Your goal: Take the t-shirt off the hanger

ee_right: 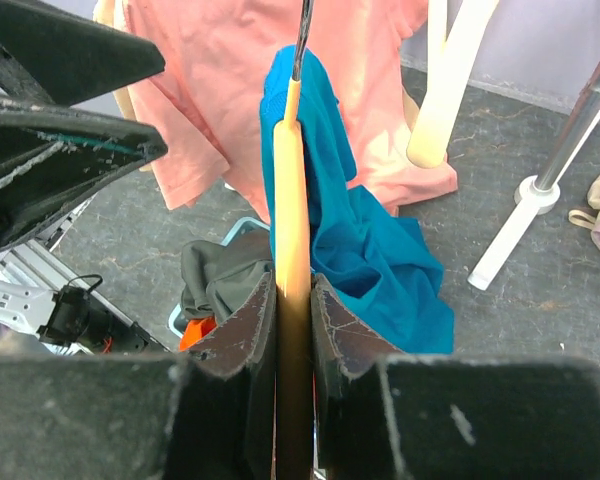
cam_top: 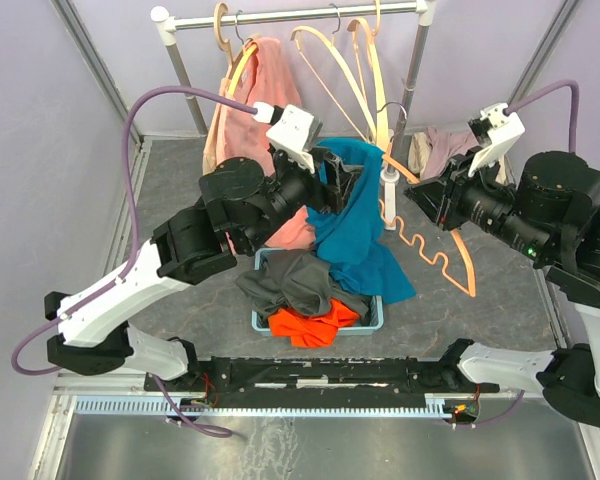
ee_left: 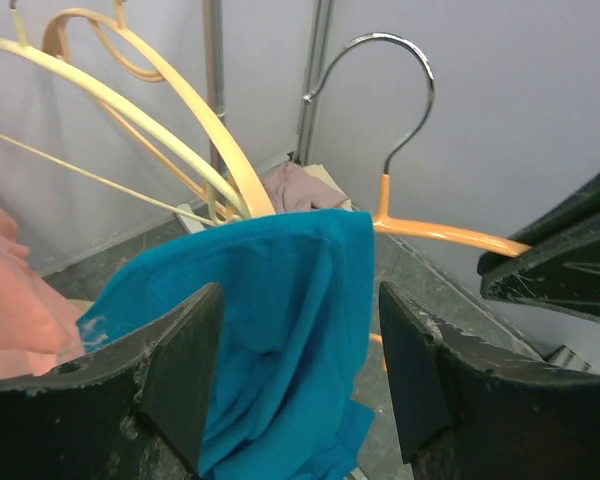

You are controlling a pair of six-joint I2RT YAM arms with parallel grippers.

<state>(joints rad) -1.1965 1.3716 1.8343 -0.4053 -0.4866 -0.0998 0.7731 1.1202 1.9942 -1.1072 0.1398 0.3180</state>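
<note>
The teal t-shirt [cam_top: 355,230] hangs off the left end of an orange hanger [cam_top: 450,255] with a metal hook, its lower folds reaching down to the basket. My right gripper [cam_top: 420,195] is shut on the hanger's arm; in the right wrist view the hanger [ee_right: 290,200] runs straight between the jaws of that gripper [ee_right: 293,290], with the t-shirt [ee_right: 370,260] draped over its far end. My left gripper [cam_top: 342,185] is open beside the shirt's top. In the left wrist view the t-shirt [ee_left: 270,320] fills the gap between the open fingers, and the hanger [ee_left: 440,233] shows to its right.
A blue basket [cam_top: 365,327] holding grey and orange clothes sits below the shirt. A pink shirt [cam_top: 265,80] and bare wooden hangers [cam_top: 350,70] hang from the rack rail [cam_top: 290,17]. The rack's white post [cam_top: 388,190] stands behind. More clothing [cam_top: 440,150] lies at back right.
</note>
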